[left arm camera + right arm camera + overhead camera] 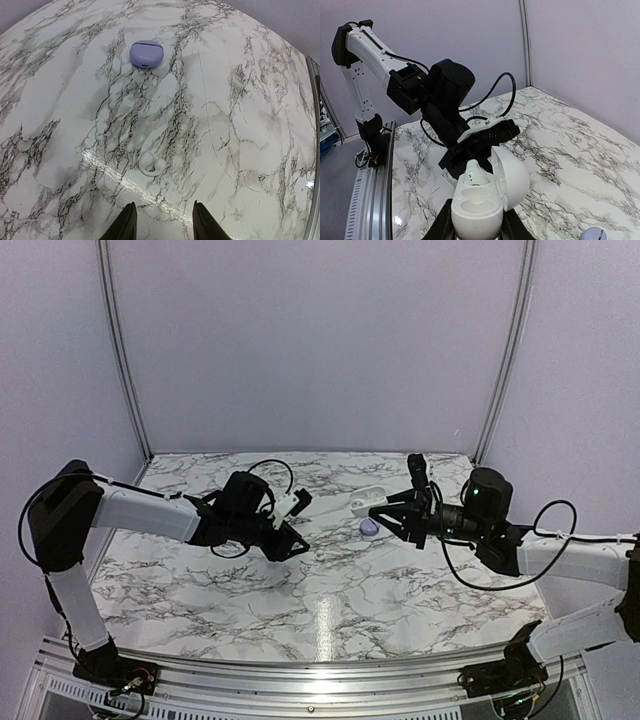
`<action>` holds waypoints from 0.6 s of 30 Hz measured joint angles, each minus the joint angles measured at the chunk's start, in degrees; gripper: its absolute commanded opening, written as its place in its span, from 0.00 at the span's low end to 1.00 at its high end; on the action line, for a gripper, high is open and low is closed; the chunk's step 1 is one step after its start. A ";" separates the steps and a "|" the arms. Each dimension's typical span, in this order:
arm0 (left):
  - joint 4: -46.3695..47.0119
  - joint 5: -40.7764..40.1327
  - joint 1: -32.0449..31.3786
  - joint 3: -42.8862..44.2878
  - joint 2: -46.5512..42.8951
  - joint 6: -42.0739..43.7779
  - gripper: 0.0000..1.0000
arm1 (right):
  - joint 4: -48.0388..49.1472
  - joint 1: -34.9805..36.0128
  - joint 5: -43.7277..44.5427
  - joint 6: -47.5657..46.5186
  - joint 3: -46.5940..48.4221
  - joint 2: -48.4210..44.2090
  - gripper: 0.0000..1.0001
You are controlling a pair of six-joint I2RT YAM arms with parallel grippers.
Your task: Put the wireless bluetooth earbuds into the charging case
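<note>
Small white earbud (151, 164) lies loose on the marble worktop (240, 125), just ahead of the left tool (162, 222). Lower straight, straddle it, pinch gently so it doesn't skid. Left tool's jaws apart, empty; right tool (477, 227) clamps the white open charging case (480, 200), held above the worktop.

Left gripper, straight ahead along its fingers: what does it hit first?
Likely the white earbud lying on the marble table, roughly centred ahead of the open left gripper; the lilac case sits farther on. Depth is unclear.
</note>
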 measured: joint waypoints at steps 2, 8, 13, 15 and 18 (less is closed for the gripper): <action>0.79 -0.04 0.02 0.02 1.79 -2.34 0.39 | 0.00 -0.13 0.24 0.02 -0.57 -0.66 0.00; 3.93 -0.70 0.00 0.02 3.43 -4.17 0.41 | -0.09 -0.13 0.22 -0.07 -1.14 -1.07 0.00; 4.87 -0.44 0.20 0.85 5.05 0.24 0.42 | -0.07 -0.13 0.11 -0.09 -1.20 -1.07 0.00; 4.72 -0.04 0.24 3.23 7.23 1.51 0.41 | -0.07 -0.13 0.09 -0.09 -1.20 -1.07 0.00; 4.72 0.44 0.28 7.74 11.10 2.67 0.38 | -0.09 -0.13 0.09 -0.11 -1.22 -1.07 0.00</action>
